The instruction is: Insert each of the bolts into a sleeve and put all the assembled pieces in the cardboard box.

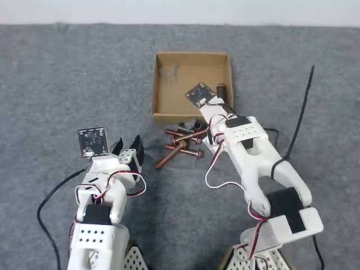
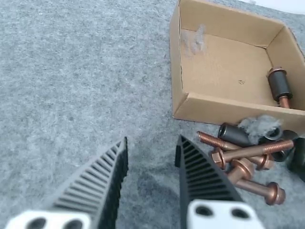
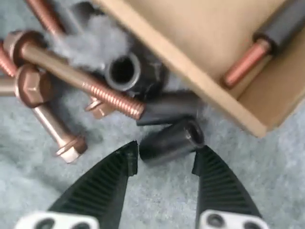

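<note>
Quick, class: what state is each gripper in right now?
Left gripper: open, holding nothing.
Right gripper: open, jaws on either side of a black cylindrical sleeve.

A shallow brown cardboard box (image 1: 191, 54) sits open in the upper middle of the high view. Inside, against its right wall, lies one assembled piece (image 2: 279, 86), a dark sleeve on a bolt, with copper showing at both ends. Just below the box's front wall is a loose heap of copper flange bolts (image 1: 181, 145). They are hex-headed, lie flat and cross one another at angles. Several black sleeves (image 3: 171, 140) lie on their sides among them, close to that wall, and one shows its open bore.
</note>
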Controlling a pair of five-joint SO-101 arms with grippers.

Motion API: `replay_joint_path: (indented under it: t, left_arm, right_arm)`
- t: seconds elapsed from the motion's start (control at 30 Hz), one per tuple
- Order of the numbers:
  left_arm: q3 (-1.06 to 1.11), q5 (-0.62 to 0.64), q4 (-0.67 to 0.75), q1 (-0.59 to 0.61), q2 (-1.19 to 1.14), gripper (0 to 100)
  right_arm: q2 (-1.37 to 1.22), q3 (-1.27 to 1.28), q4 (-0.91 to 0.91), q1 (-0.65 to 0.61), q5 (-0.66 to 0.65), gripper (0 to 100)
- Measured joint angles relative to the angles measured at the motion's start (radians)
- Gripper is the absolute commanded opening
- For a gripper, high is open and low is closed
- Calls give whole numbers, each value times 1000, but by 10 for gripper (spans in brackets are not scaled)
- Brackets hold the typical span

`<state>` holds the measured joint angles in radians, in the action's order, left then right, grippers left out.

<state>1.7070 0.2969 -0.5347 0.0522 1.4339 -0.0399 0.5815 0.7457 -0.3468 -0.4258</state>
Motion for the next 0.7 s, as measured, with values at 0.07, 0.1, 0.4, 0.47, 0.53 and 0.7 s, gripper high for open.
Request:
replay_joint_path:
  t: [0.07,0.1,0.4,0.47,0.53,0.7]
  left_arm:
    - [0,0,0,0,0,156]
    - [0,0,0,0,0,156]
    - [0,0,0,0,0,156]
    - [0,0,0,0,0,156]
    - [0,0,0,0,0,156]
    - [0,0,0,0,0,156]
  right_arm:
    - [0,0,-3,3,0,173]
    - [0,0,-12,2,0,173]
    - [-34,3,-57,2,2,173]
    - [-57,3,-55,0,2,172]
    - [-71,-6,-31,-3,2,171]
    - [-123,-68,21,0,5,84]
